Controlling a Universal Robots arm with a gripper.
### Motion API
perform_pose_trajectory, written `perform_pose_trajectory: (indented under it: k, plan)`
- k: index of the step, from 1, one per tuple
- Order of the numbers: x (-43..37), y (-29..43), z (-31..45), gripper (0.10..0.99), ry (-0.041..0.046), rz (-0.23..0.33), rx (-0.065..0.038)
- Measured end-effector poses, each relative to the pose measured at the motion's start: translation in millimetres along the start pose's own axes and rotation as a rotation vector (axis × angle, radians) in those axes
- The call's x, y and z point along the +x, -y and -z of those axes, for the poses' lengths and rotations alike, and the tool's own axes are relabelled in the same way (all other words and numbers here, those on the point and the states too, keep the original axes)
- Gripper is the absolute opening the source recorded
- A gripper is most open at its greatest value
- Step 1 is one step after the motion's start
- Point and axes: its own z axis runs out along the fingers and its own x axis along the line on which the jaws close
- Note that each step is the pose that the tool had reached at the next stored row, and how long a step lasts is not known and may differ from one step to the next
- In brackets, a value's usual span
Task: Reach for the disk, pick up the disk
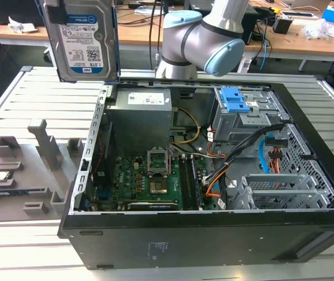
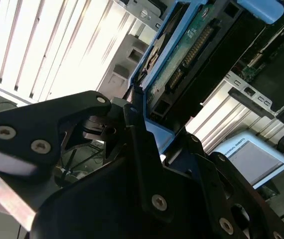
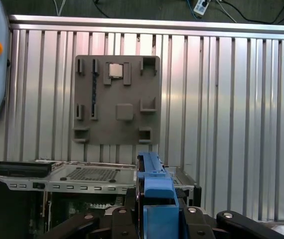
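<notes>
Disk [image 1: 84, 40] hangs upright in the air above the far corner of the open case [image 1: 214, 246], toward the exterior view's left. Its silver-grey face carries a blue-and-white barcode label, and blue rails run down both sides. In the second wrist view the gripper [image 2: 141, 117] is clamped on the disk's edge, black fingers [image 2: 137, 144] pinching a blue rail beside the green circuit-board underside.
</notes>
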Motion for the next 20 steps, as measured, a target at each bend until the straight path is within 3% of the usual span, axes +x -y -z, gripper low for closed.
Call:
perform_pose_trajectory:
  k: [5,13,20]
  plan:
    - [0.9,24.6,1.1,0.369,-0.0001,0.0,-0.001]
    - [1.9,53.1,2.2,0.369,0.0,0.0,-0.001]
    - [3.1,85.1,3.5,0.369,0.0001,0.0,-0.002]
